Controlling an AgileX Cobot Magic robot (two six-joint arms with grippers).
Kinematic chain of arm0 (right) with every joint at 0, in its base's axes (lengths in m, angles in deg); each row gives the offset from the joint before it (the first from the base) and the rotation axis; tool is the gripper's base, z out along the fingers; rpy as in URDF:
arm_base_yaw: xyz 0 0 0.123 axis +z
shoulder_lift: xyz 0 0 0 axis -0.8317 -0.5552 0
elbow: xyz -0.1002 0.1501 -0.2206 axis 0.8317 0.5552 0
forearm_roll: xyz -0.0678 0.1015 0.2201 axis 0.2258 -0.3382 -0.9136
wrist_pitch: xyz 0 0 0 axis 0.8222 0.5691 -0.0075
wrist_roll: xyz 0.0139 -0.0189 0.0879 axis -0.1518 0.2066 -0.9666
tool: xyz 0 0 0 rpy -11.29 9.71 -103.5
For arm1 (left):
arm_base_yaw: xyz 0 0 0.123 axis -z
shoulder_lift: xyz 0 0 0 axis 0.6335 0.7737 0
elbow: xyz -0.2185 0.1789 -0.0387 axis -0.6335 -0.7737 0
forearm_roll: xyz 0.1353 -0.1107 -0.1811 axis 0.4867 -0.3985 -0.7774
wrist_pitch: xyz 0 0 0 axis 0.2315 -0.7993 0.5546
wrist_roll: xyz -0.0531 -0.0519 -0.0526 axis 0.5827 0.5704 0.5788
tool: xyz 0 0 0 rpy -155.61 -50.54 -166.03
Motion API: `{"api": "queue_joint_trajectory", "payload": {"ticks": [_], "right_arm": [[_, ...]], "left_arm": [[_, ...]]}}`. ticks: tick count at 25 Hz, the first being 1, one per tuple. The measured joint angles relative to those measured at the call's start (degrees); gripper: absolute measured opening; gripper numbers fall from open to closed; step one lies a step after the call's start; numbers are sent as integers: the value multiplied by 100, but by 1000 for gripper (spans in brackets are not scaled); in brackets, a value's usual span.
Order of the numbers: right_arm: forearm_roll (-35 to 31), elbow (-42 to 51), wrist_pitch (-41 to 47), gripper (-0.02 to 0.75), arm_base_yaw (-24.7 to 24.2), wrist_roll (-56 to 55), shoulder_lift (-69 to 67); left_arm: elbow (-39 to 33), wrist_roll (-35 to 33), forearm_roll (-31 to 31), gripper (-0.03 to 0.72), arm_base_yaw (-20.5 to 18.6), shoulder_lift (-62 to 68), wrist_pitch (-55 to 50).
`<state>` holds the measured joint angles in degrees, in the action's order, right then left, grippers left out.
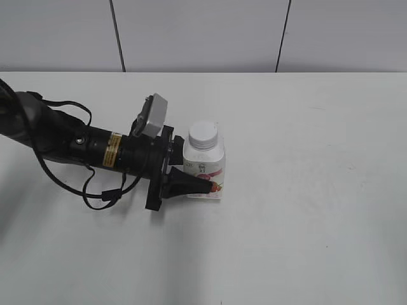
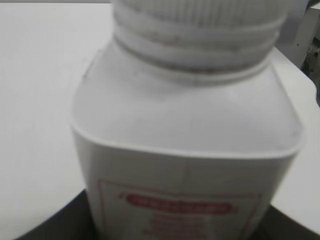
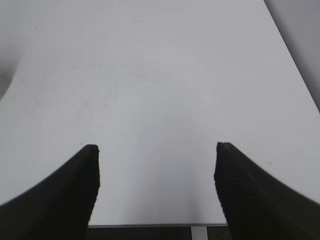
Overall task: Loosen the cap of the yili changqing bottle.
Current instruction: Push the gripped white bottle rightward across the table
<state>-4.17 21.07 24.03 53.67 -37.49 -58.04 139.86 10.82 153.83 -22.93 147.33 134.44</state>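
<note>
White table [image 1: 305, 210], grey panelled wall [image 1: 203, 35]

Bottle [image 1: 205, 166] upright on table [image 1: 305, 190]

The bench [image 1: 305, 210] is a plain white, matte surface that fills most of the exterior view, with faint scuffs and small dark specks on it. Behind its far edge stands a wall [image 1: 203, 32] of pale grey panels, split by two thin dark seams that run slightly slanted from top to bottom. In the right wrist view the bench's near edge shows at the bottom of the picture, with a darker gap below it.
</note>
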Motion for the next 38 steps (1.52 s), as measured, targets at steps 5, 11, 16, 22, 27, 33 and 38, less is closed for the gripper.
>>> {"api": "queue_joint_trajectory", "payload": {"ticks": [5, 11, 16, 22, 27, 33, 38], "right_arm": [[0, 0, 0, 567, 0, 0, 0], [0, 0, 0, 567, 0, 0, 0], [0, 0, 0, 567, 0, 0, 0], [0, 0, 0, 567, 0, 0, 0], [0, 0, 0, 567, 0, 0, 0], [0, 0, 0, 567, 0, 0, 0], [0, 0, 0, 567, 0, 0, 0]], "left_arm": [[3, 0, -38, 373, 10, 242, -19], [3, 0, -31, 373, 17, 265, -94], [3, 0, -20, 372, 17, 272, -204], [3, 0, 45, 371, 17, 272, -331], [3, 0, 45, 369, 17, 272, -336], [3, 0, 45, 369, 17, 272, -336], [3, 0, 45, 369, 17, 272, -330]]}}
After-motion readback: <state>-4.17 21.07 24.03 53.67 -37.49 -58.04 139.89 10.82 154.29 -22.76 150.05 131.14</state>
